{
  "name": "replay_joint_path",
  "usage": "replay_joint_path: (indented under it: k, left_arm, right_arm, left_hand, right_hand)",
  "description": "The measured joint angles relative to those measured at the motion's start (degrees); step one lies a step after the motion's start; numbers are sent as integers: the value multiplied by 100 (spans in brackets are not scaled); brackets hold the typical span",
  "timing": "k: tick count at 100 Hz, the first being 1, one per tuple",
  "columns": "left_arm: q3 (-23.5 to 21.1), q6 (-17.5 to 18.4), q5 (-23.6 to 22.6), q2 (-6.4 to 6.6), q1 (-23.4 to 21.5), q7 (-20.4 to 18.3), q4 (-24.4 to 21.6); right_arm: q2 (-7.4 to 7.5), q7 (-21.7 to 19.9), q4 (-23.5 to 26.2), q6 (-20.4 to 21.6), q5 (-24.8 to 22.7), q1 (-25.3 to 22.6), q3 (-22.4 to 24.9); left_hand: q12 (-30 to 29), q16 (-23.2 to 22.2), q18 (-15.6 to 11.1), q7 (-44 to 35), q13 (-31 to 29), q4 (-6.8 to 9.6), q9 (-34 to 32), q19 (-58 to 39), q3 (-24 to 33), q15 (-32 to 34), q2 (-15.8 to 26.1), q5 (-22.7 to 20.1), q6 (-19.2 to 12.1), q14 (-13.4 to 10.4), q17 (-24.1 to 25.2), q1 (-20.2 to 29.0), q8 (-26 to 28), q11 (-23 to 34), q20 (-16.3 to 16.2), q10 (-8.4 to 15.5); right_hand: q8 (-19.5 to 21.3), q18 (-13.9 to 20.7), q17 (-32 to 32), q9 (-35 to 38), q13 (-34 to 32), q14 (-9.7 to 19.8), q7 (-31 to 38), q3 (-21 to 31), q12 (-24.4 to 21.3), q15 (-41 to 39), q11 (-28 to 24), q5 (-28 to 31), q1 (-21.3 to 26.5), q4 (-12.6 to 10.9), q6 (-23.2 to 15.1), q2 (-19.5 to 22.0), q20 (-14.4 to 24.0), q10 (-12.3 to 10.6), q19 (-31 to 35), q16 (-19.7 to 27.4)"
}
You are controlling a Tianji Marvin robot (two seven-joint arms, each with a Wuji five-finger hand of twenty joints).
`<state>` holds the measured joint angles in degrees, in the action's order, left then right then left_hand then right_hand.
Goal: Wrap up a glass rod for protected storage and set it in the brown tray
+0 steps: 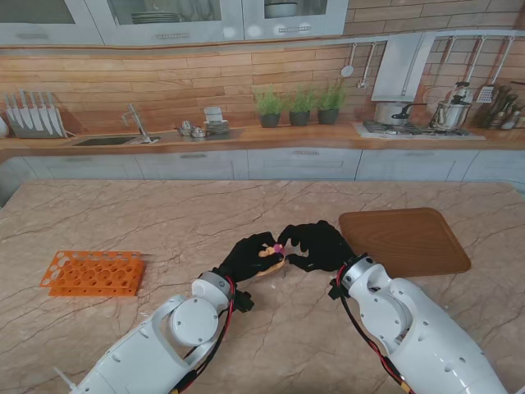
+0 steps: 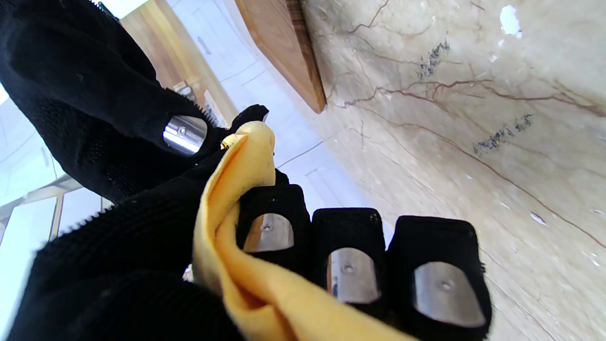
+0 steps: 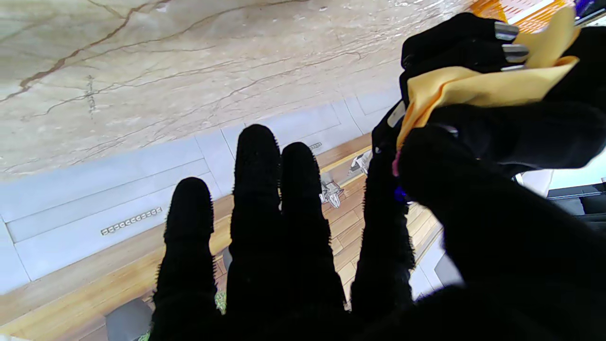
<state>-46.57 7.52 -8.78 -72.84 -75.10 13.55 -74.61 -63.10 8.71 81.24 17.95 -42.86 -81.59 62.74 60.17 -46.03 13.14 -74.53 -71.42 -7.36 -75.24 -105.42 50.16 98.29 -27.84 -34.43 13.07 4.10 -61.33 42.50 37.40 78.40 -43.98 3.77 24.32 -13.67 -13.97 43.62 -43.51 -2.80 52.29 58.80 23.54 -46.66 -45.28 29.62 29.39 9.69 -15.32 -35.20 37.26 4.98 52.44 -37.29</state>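
Observation:
Both black-gloved hands meet over the middle of the table. My left hand point(image 1: 248, 257) is curled shut on a yellow cloth point(image 1: 271, 263), which is bunched in its palm point(image 2: 236, 246) under three bent fingers point(image 2: 350, 265). A small pink and purple tip point(image 1: 279, 248) pokes out of the cloth's end. My right hand point(image 1: 317, 245) pinches that tip point(image 3: 394, 166) between thumb and index, with its other three fingers point(image 3: 255, 189) stretched out. The cloth hides the glass rod itself. The brown tray point(image 1: 404, 240) lies just right of my right hand, and nothing lies on it.
An orange perforated rack point(image 1: 92, 272) lies on the marble table at the far left. The tray's edge point(image 2: 289, 57) shows in the left wrist view beyond the fingers. A kitchen counter with sink, plants and stove runs along the far wall.

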Motion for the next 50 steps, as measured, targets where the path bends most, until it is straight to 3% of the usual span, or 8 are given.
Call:
replay_joint_path:
  k: [4,7,35,50]
  left_arm:
    - [-1,0,0,0,1,0,0]
    - [-2,0,0,1,2,0,0]
    - [-7,0,14,11,3,-19,-3]
    - [-6,0,18,15,3,-35,-6]
  right_arm:
    - [0,15,6,-8,-49,-11,14]
    - [0,26,13,-13,-92,-21,27]
    - [-15,304,21,-142,-126,-81,99]
    - [-81,348,20,-142,397,-106,141]
  left_hand:
    - [0,0,0,1,0,0,0,0,4,0,4,0,0,0,0,0,0,2,-2,0]
    - [0,0,0,1,0,0,0,0,13,0,16,0,0,0,0,0,0,7,-2,1]
    - [0,0,0,8,0,0,0,0,71,0,22,0,-1,0,0,0,0,62,-10,2]
    - [0,0,0,9,0,0,0,0,74,0,22,0,-1,0,0,0,0,66,-12,2]
  right_hand:
    - [207,0,-2,-74,4,0,-126,5,0,0,-17,-26,49,-241,40,-43,0,0,-2,0]
    - [299,0,-4,-150,6,0,-139,8,0,0,-1,-91,-36,-291,108,-86,0,0,-2,0]
    - [578,5,-5,-721,169,8,-243,-70,0,0,-4,-513,-77,-278,324,-139,1,1,-4,0]
    - [654,14,-62,-720,169,19,-125,-68,0,0,-129,-487,-79,-279,283,-136,1,1,-4,0]
